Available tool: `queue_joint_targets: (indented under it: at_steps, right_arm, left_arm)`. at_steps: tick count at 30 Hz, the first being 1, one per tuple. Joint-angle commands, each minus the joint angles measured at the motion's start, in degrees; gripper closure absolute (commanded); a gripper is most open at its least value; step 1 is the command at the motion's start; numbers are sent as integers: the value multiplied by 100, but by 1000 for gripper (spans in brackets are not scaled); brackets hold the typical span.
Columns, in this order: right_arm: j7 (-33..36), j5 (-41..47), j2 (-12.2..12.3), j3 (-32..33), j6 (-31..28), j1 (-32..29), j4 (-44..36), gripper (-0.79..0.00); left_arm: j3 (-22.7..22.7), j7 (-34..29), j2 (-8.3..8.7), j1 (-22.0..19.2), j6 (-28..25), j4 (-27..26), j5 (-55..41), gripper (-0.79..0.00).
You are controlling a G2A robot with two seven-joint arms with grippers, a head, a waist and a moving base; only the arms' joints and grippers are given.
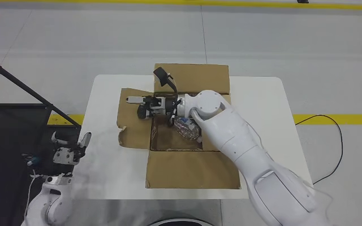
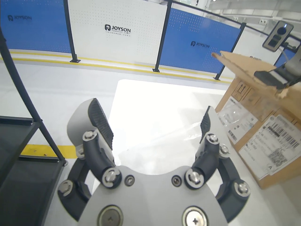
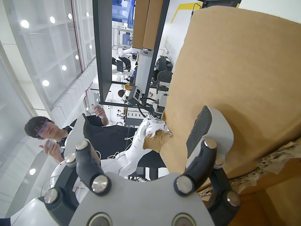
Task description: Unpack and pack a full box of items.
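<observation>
The right tool (image 1: 137, 105) is hovering open and empty at the left flap (image 1: 131, 129) of the box (image 1: 192, 78) standing in the middle of the desk (image 1: 260, 107), the left tool (image 1: 70, 138) is moving open near the desk's edge, and with wrapped items (image 1: 186, 129) lying inside, unpacking is looking barely begun.

Contents (image 1: 185, 129) of the box (image 1: 189, 169) — unidentifiable — lie partly under the right arm (image 1: 237, 141).

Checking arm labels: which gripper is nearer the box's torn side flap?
Right. The right gripper is open at the edge of the torn flap; the left gripper hangs open off the edge of the table, well apart.
</observation>
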Motion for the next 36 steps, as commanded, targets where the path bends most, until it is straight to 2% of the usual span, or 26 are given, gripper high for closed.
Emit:
queue_joint_targets:
  at_steps: [1,7,11,16,22,26,29,36]
  right_arm:
    - [46,-81,-20,-39,63,25,20,-785]
    - [51,-207,-55,-34,-19,48,37,-785]
    - [42,-359,20,118,-266,14,-167,-785]
    - [-150,-949,320,569,-596,-347,-1137,-785]
    - [-102,-1770,868,1690,-344,-1516,-3157,-785]
    - [-24,-2124,1176,2650,-234,-2505,-4533,-785]
    - [55,-2153,1339,3323,-252,-3119,-5232,-785]
    - [404,-1766,1594,4528,-650,-4034,-5953,-785]
  left_arm:
    - [-30,53,-12,98,-13,-133,-137,-785]
    - [-164,137,-39,370,-71,-617,-397,-785]
    - [-287,126,-52,474,-179,-1000,-710,-785]
    - [-562,-160,-37,446,-347,-1660,-1021,-785]
    - [-614,-853,-11,303,-460,-2494,-1222,-785]
    - [-361,-1450,7,107,-394,-2977,-1169,-785]
    - [-5,-1949,20,-124,-247,-3209,-1002,-785]
    - [1205,-3043,41,-917,-206,-3368,-874,-785]
